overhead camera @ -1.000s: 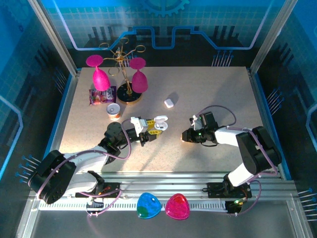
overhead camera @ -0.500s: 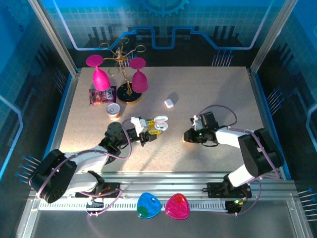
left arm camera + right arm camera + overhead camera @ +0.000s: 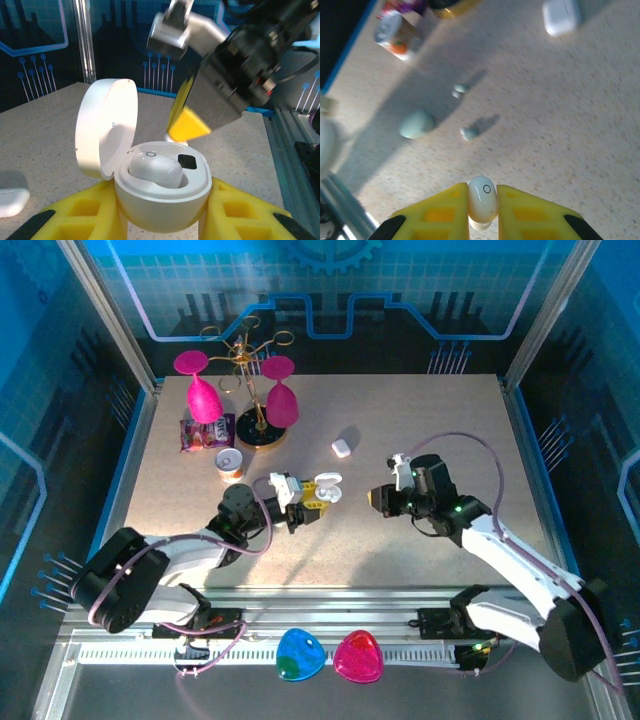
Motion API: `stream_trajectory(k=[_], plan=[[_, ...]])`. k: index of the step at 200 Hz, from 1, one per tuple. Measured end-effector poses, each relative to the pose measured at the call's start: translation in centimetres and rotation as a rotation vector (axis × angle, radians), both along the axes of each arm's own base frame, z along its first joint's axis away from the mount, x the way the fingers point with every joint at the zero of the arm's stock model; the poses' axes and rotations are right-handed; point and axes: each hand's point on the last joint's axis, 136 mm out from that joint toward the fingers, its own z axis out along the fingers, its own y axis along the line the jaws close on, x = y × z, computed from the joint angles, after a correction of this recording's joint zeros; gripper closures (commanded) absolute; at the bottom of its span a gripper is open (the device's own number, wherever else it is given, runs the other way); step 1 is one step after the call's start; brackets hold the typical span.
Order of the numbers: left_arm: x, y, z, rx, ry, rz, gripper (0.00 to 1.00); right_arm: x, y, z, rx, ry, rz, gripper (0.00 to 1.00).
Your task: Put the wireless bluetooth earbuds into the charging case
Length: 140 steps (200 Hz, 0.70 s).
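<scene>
My left gripper (image 3: 312,502) is shut on the white charging case (image 3: 320,490), gripping its base (image 3: 162,200) between yellow fingers (image 3: 240,215). The lid (image 3: 107,127) stands open to the back. One white earbud (image 3: 155,169) lies in a socket of the case; beside it is a small dark window. My right gripper (image 3: 376,498) hovers above the table just right of the case, and its yellow finger (image 3: 187,125) shows blurred behind the rim. That gripper (image 3: 482,205) is shut on a second white earbud (image 3: 482,197), upright between the pads.
A closed white case (image 3: 342,447) lies behind the grippers. At the back left stand a gold rack with pink glasses (image 3: 262,390), a snack packet (image 3: 205,432) and a small cup (image 3: 230,463). Small pale pieces (image 3: 417,124) (image 3: 470,132) lie in shadow on the table.
The right gripper closed on an earbud and lifted it off the table, its arm rising and reaching toward the case. The left gripper barely moved, keeping hold of the case.
</scene>
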Motion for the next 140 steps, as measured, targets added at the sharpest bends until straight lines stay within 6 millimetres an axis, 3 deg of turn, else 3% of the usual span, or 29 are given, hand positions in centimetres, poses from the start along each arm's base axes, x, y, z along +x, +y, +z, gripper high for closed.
stream_trajectory(k=[33,70,94,140], plan=[[0.4,-0.3,-0.1,-0.019,0.025,-0.001,0.77,-1.1,2.5,5.2,0.032,-0.123,0.090,0.82],[0.5,-0.5,0.4,-0.043,0.041,-0.011,0.77,-2.6,5.7,8.8,0.029,-0.221,0.197,0.82],[0.4,-0.6,0.6,-0.049,0.043,-0.019,0.77,-2.5,6.9,9.2,0.005,-0.243,0.226,0.82],[0.3,-0.6,0.7,-0.051,0.045,-0.028,0.77,-1.4,7.5,7.0,-0.070,-0.220,0.225,0.82]])
